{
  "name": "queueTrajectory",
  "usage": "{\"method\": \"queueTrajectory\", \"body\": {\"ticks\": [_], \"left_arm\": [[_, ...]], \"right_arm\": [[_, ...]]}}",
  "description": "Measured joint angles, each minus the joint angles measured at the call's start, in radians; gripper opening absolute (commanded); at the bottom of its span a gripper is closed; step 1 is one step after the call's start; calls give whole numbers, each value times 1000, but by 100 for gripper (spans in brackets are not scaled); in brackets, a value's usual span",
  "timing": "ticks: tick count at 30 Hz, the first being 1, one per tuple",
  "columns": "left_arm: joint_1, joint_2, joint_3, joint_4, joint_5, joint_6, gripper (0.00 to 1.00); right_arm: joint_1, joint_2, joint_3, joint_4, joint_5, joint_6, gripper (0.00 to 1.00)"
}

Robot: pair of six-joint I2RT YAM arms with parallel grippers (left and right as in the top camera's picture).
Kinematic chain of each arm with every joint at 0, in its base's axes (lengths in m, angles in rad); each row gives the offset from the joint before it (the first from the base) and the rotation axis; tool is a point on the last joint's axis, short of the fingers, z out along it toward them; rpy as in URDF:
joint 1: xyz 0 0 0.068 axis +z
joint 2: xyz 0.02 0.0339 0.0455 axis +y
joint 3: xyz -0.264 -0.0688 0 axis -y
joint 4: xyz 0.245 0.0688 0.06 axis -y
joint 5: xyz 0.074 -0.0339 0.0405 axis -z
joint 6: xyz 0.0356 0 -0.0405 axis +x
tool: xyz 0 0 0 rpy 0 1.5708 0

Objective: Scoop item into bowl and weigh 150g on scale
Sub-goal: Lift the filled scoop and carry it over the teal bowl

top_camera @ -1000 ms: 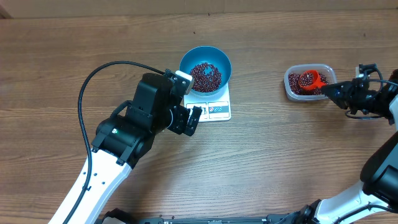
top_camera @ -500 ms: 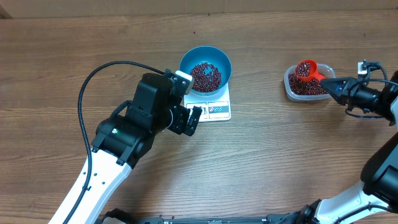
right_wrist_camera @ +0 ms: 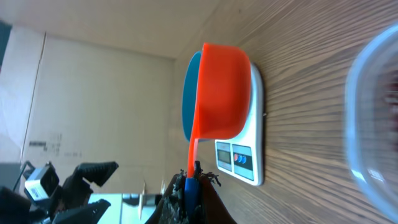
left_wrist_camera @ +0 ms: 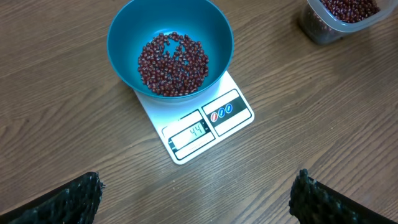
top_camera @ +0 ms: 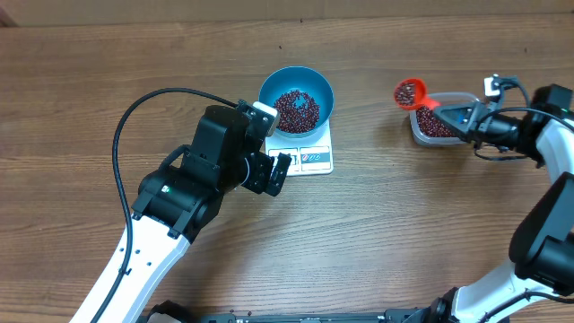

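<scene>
Aloft beside tub (top_camera: pixel 421 136), bean-filled scoop (top_camera: pixel 410 92) clamped in right gripper (top_camera: pixel 457 118); left gripper (left_wrist_camera: pixel 199 196) jaws wide apart.

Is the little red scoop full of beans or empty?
Full. In the overhead view, dark red beans fill the red scoop, which is held mouth up beside the clear tub.

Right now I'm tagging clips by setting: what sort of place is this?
Probably a robot lab bench, not a kitchen: two robot arms at a wood table, a scale under a bowl of beans, a scoop held near a tub.
</scene>
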Motion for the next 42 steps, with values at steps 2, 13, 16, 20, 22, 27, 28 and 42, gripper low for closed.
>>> {"method": "queueTrajectory", "body": {"ticks": [2,13,16,20,22,27,28,42], "left_arm": [[0,0,0,0,0,0,99],[0,0,0,0,0,0,100],[0,0,0,0,0,0,100],[0,0,0,0,0,0,100],[0,0,0,0,0,0,100],[0,0,0,0,0,0,100],[0,0,0,0,0,0,99],[0,0,0,0,0,0,100]], "right_arm": [[27,0,0,6,-5,0,4],[186,0,0,101,-13,50,4],[229,0,0,162,-12,93,4],[290,0,0,260,-6,170,4],[315,0,0,296,2,206,4],[380,0,0,387,40,262,4],[391,0,0,400,51,267,4],[549,0,0,581,291,243,4]]}}
